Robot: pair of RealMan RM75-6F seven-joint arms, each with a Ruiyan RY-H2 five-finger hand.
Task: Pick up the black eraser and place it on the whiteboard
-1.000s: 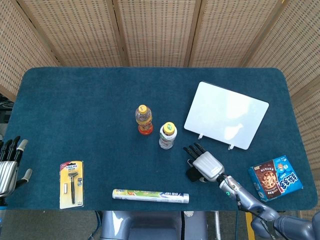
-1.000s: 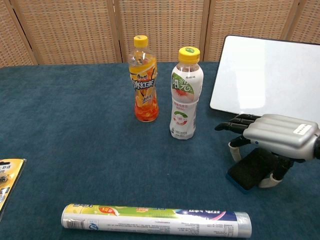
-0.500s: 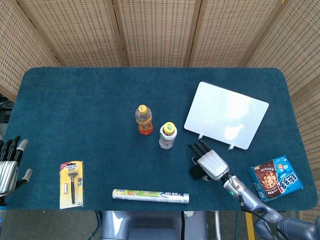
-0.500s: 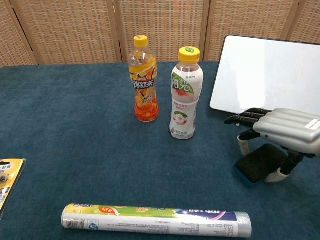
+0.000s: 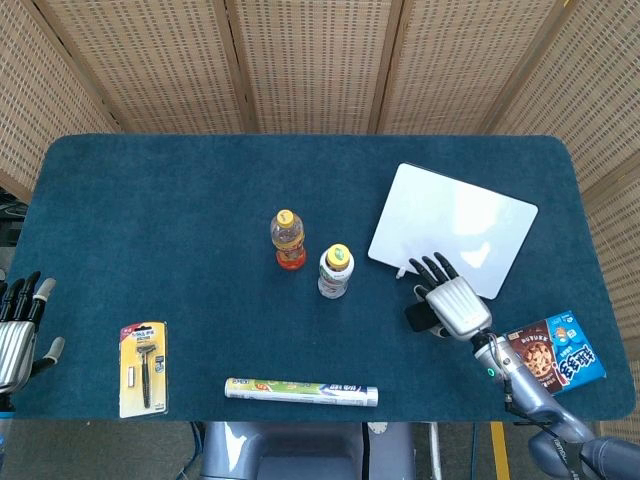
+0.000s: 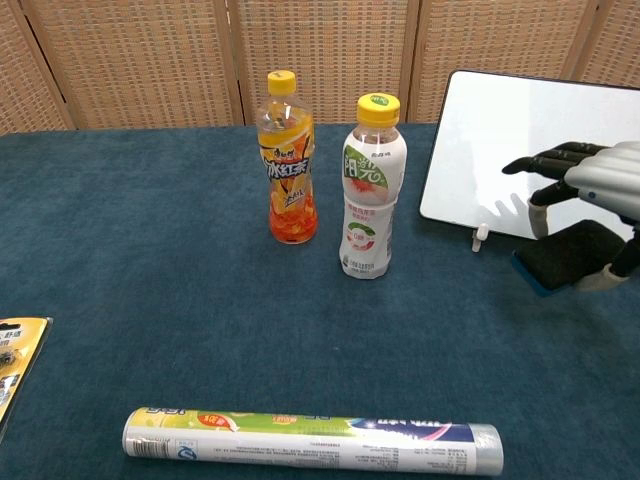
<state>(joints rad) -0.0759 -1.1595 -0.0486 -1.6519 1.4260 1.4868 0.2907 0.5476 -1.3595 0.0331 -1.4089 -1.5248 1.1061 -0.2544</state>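
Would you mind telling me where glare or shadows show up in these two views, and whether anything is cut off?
Head view: bright glare patches on the whiteboard. Chest view: the right hand casts a soft shadow on the whiteboard's lower edge and is cropped by the right frame edge; the black eraser it holds stays sharp. Head view: the left hand is cropped at the left edge.

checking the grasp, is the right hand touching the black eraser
Touching. The chest view shows the black eraser lifted off the table, pinched between the right hand's thumb and fingers.

My right hand (image 5: 453, 303) grips from above, palm down; left hand (image 5: 18, 330) idle, fingers apart.
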